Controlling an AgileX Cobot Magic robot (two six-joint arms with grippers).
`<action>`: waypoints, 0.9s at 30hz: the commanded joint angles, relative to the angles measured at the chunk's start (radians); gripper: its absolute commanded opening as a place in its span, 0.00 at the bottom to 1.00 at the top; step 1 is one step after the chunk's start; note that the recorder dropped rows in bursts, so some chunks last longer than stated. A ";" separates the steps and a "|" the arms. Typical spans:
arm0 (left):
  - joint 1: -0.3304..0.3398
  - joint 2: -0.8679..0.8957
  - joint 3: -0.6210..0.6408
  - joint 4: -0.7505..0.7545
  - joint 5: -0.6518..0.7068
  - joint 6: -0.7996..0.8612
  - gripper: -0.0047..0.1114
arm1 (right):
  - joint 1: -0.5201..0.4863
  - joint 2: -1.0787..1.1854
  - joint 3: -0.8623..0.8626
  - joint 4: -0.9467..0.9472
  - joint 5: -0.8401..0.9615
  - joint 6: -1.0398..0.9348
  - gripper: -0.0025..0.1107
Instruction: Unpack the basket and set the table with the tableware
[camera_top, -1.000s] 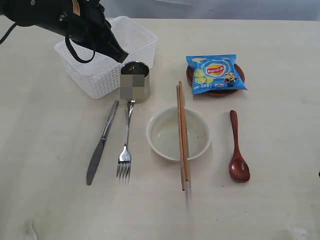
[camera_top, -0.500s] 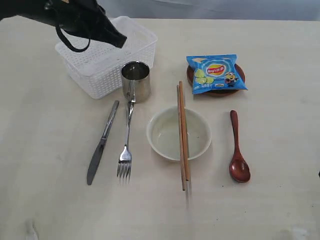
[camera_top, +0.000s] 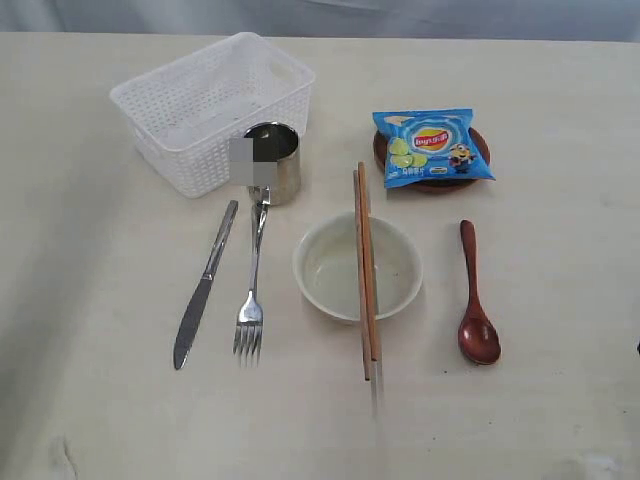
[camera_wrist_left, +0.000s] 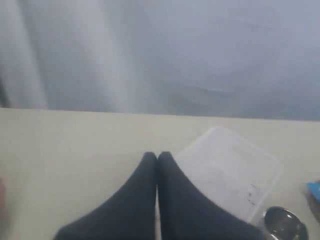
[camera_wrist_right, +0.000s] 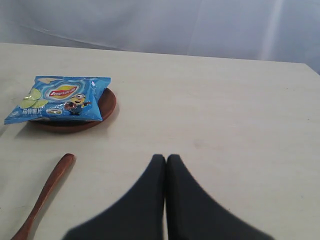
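Seven pieces of tableware lie out on the wide pale cream bench (camera_top: 90, 300), grouped around a round cream bowl (camera_top: 306, 262). A pair of brown wooden chopsticks (camera_top: 365, 270) rests across the bowl's rim, long axis running from the near edge to the far. Left of the bowl lie a silver fork (camera_top: 252, 290) and, beyond it, a silver knife (camera_top: 203, 288), both roughly parallel to the chopsticks. A dark red spoon (camera_top: 473, 295) lies to the bowl's right.

Behind the bowl to the left stands a steel cup (camera_top: 283, 168), just beside or touching the white lattice-walled plastic basket (camera_top: 185, 165), which looks empty. Behind the bowl to the right, a small reddish-brown plate (camera_top: 440, 186) carries a blue chip bag (camera_top: 432, 145).

Neither arm shows in the exterior view. The left hand (camera_wrist_left: 157, 156) hangs above the bench with its fingers pressed together on nothing, the basket ahead of its tips. The right hand (camera_wrist_right: 166, 159) is likewise closed and empty, with the plate and spoon ahead of it.

Unpacking appears complete; should the basket need clearing, the left hand is the nearer.
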 joint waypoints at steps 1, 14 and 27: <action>0.137 -0.240 0.152 -0.014 -0.002 -0.024 0.04 | -0.007 -0.006 0.004 -0.008 -0.001 0.005 0.02; 0.215 -0.657 0.408 -0.019 0.004 -0.154 0.04 | -0.007 -0.006 0.004 -0.008 -0.001 0.005 0.02; 0.215 -0.685 0.425 -0.045 0.003 -0.139 0.04 | -0.007 -0.006 0.004 -0.008 -0.001 0.005 0.02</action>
